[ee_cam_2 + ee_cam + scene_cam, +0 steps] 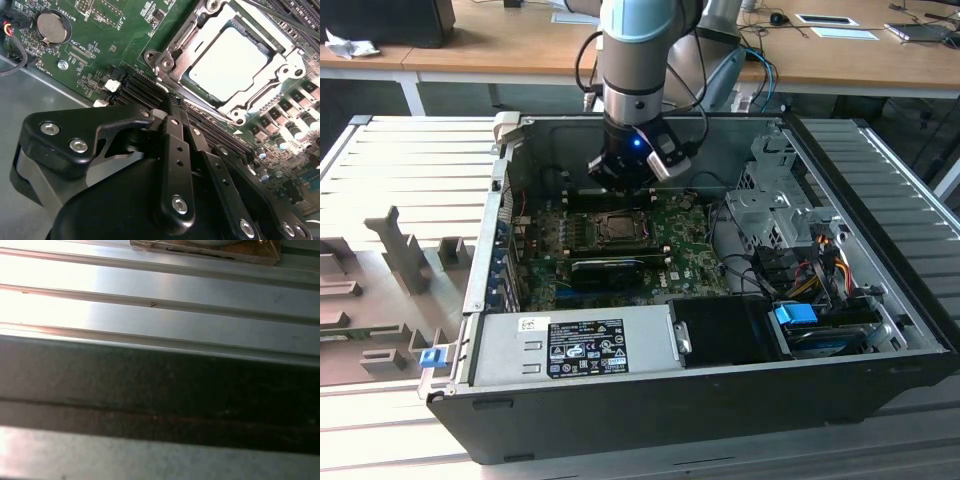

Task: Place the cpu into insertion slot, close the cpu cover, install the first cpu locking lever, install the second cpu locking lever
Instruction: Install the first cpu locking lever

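In the exterior view, the hand (620, 178) is hovering inside the open computer case (720, 380), just behind the insertion slot (617, 228). In the second wrist view, the cpu (227, 62) is sitting in the slot under the lowered cpu cover (190, 47); its fingers (172, 125) are pressed together, gripping nothing.

Even daylight, glare on cpu (227, 62), shadowed case interior (620, 240)

end effector (170, 107) fingertips hidden; cpu cover (280, 75) cropped
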Robot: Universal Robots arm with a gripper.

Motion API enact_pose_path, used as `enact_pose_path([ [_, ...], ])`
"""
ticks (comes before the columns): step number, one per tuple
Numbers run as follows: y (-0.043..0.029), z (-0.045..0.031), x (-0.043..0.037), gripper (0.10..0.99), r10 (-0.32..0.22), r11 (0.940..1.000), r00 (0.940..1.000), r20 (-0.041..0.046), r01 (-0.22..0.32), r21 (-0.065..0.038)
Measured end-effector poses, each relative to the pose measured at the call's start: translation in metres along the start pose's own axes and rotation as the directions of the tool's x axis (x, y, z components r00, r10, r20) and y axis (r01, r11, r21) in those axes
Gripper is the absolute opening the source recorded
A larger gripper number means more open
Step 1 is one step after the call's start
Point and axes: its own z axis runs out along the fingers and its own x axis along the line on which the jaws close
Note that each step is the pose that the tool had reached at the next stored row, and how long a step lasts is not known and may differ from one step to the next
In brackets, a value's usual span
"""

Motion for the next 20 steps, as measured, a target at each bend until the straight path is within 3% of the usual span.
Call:
enact_pose_path([
  [20, -0.0023, 0.0038, -0.0029, 0.106, 0.0, 1.0, 1.0, -0.0001, 0.0, 0.0],
])
